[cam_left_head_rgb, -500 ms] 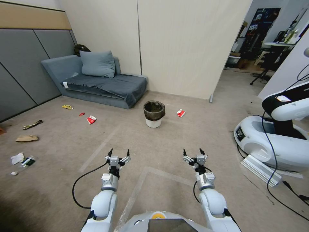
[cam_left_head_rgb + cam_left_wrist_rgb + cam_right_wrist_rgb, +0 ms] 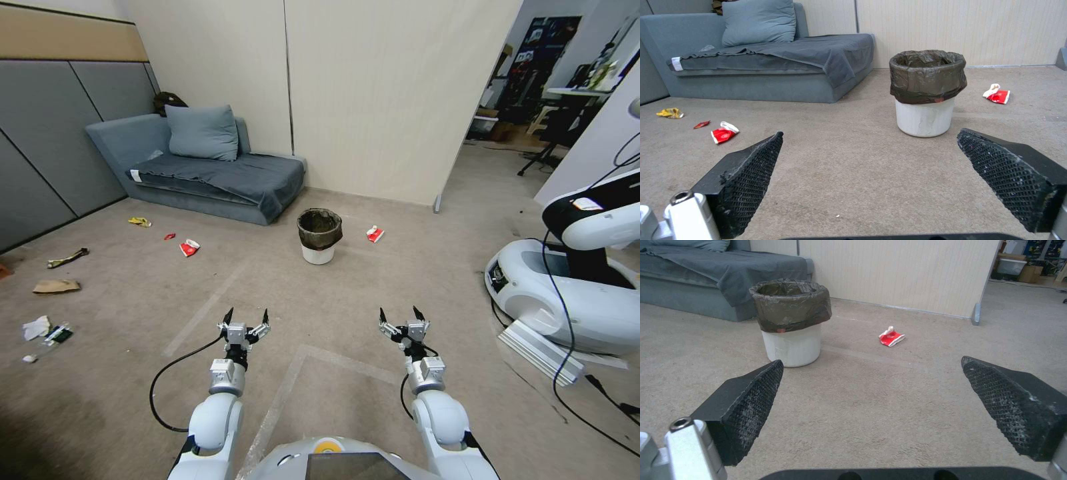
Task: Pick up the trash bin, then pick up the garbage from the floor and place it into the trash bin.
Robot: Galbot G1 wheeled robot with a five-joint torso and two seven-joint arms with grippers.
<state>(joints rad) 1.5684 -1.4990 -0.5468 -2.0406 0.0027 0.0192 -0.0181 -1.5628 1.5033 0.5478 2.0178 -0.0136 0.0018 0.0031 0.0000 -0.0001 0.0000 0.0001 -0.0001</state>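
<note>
The trash bin (image 2: 319,237) stood upright, well ahead between the spread left gripper (image 2: 246,317) and the spread right gripper (image 2: 401,315), about equally near.

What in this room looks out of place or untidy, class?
Litter lies scattered on the floor instead of in the upright bin: a red wrapper beside it, and more near the sofa, plus a paper bag and bottle. Left gripper and right gripper hover open, empty.

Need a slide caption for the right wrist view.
Open right hand faces the upright bin on carpet, a red wrapper beyond.
</note>
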